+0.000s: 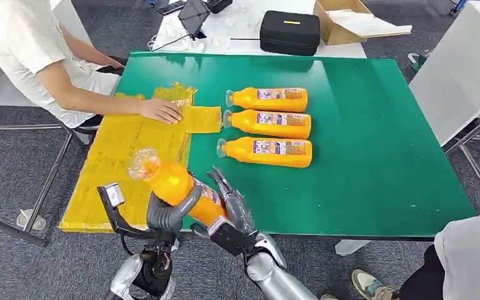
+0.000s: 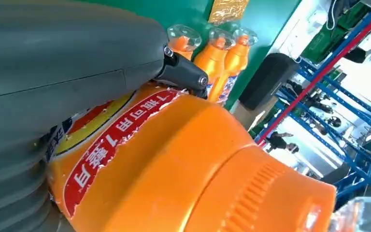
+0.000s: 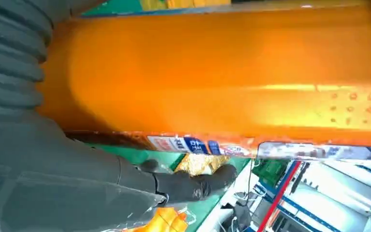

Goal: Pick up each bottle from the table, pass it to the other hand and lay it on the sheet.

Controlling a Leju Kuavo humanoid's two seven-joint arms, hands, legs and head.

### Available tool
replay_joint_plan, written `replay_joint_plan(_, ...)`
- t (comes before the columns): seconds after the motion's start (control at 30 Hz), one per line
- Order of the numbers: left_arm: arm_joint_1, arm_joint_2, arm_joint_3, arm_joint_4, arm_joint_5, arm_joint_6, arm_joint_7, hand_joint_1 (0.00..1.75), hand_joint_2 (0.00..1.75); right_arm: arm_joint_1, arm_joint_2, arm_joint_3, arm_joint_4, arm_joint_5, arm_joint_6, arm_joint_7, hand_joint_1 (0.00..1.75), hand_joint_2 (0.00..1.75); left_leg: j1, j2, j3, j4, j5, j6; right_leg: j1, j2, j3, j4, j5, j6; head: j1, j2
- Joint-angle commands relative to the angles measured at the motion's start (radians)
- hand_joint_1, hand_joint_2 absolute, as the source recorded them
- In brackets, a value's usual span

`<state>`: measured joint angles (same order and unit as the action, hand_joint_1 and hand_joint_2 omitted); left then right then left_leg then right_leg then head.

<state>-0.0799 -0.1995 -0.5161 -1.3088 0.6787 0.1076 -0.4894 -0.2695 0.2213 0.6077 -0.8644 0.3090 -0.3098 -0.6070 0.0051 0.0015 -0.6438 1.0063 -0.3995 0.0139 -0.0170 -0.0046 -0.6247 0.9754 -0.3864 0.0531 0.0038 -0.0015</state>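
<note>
The held bottle (image 1: 174, 187) hangs tilted above the near edge of the yellow sheet (image 1: 122, 162), cap pointing to the left over that sheet, so an early release in the hand-over could drop or roll it off the worktop (image 1: 362, 156). The left hand (image 1: 170, 212) wraps its middle. The right hand (image 1: 231, 209) lies alongside its base with fingers spread, though whether it bears any weight is hard to tell.
</note>
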Motion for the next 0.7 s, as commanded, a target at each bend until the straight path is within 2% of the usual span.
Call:
replay_joint_plan(0.03,-0.017,0.022,0.03,-0.004,0.042,-0.029,0.019,1.75,1.75,-0.004,0.004,-0.011,0.038,-0.037,-0.008,-0.039,0.0,0.0,0.0,-0.001,0.002,0.0,0.0,0.0,0.0,0.0,0.002,0.0,-0.001,-0.001,0.0,0.0)
replay_joint_plan(0.07,-0.015,0.022,0.038,-0.009,0.04,-0.024,0.014,1.75,1.75,0.004,0.008,-0.015,0.034,-0.037,-0.019,-0.049,0.0,0.0,0.002,0.0,0.007,0.001,-0.004,-0.001,0.002,0.0,0.008,0.001,-0.003,-0.003,0.0,0.0)
replay_joint_plan(0.13,-0.006,0.029,0.065,-0.033,0.006,0.015,-0.005,1.75,1.75,0.036,0.009,-0.014,0.013,-0.019,-0.064,-0.075,0.0,0.0,0.001,0.0,0.005,0.0,-0.002,0.0,0.001,0.0,0.005,0.0,-0.002,-0.002,0.0,0.0)
replay_joint_plan(0.2,-0.01,0.041,0.085,-0.042,-0.199,0.186,-0.103,1.75,1.75,0.075,-0.015,-0.024,-0.038,0.001,-0.142,-0.091,0.0,0.0,0.001,0.0,0.005,0.0,-0.002,-0.001,0.001,0.0,0.005,0.0,-0.002,-0.002,0.0,0.0)
replay_joint_plan(0.23,-0.008,0.04,0.103,-0.042,-0.246,0.221,-0.114,1.75,1.75,0.092,-0.027,-0.035,-0.069,-0.005,-0.165,-0.091,0.0,0.0,0.002,-0.001,0.006,0.0,-0.003,-0.001,0.002,0.0,0.007,-0.001,-0.003,-0.003,0.0,0.0)
replay_joint_plan(0.33,-0.005,0.034,0.142,-0.058,-0.236,0.207,-0.091,1.75,1.75,0.111,-0.045,-0.053,-0.119,-0.011,-0.186,-0.09,0.0,0.0,0.001,-0.001,0.003,-0.001,-0.001,0.0,0.001,0.0,0.003,-0.001,-0.001,-0.001,0.0,0.0)
replay_joint_plan(0.63,-0.004,0.028,0.14,-0.06,-0.239,0.206,-0.087,1.75,1.75,0.108,-0.04,-0.054,-0.124,-0.012,-0.181,-0.086,0.0,0.0,0.0,-0.001,0.001,0.0,0.0,0.0,0.0,0.0,0.001,-0.001,0.0,-0.001,0.0,0.0)
replay_joint_plan(0.67,-0.004,0.028,0.14,-0.06,-0.239,0.206,-0.087,1.75,1.75,0.108,-0.04,-0.054,-0.124,-0.012,-0.181,-0.086,0.0,0.0,0.002,-0.001,0.006,0.001,-0.003,-0.001,0.002,0.0,0.007,0.0,-0.003,-0.003,0.001,0.0)
replay_joint_plan(0.7,0.001,0.023,0.156,-0.061,-0.259,0.231,-0.095,1.75,1.75,0.118,-0.034,-0.078,-0.132,-0.002,-0.23,-0.091,0.0,0.0,0.0,-0.001,0.003,0.0,-0.001,0.0,0.001,-0.001,0.003,0.0,-0.002,-0.002,0.0,0.0)
